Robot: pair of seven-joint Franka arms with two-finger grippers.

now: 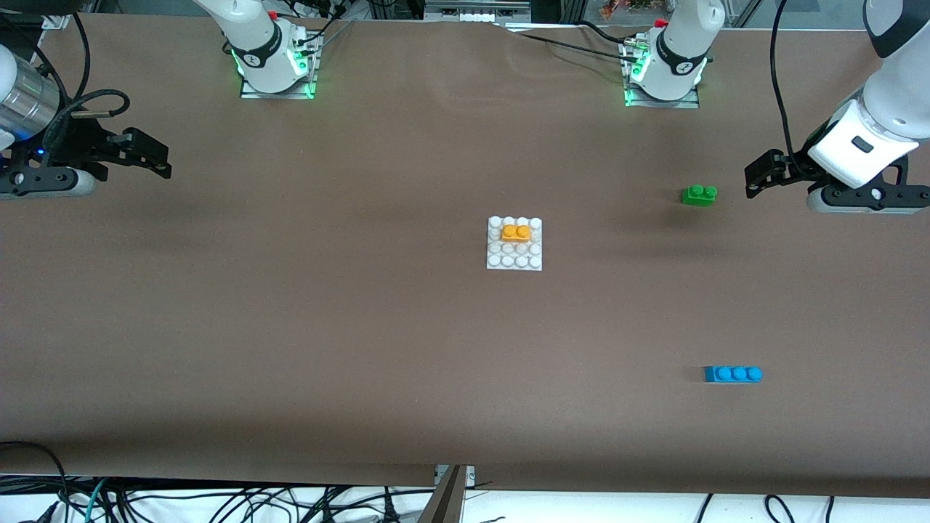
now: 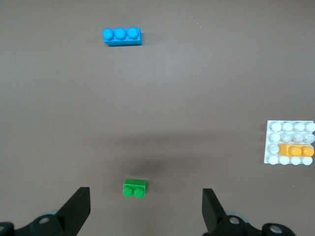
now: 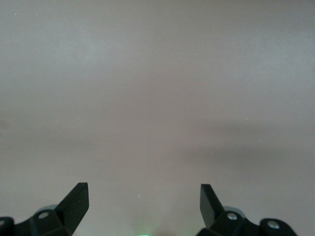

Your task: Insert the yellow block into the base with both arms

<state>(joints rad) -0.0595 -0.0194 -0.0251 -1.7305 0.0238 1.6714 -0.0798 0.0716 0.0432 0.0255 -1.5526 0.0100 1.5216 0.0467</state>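
Nearest the front camera lies a blue brick (image 1: 732, 374). Mid-table, the yellow block (image 1: 516, 232) sits on the base (image 1: 514, 263). Both arms wait: left gripper (image 1: 757, 178), fingers apart, near a green brick (image 1: 699, 195); right gripper (image 1: 149, 158), fingers apart, over bare table (image 1: 290, 327).

light: you get even overhead brightness | shadows: soft, faint on table (image 1: 290, 327) | right wrist view: washed-out, hazy
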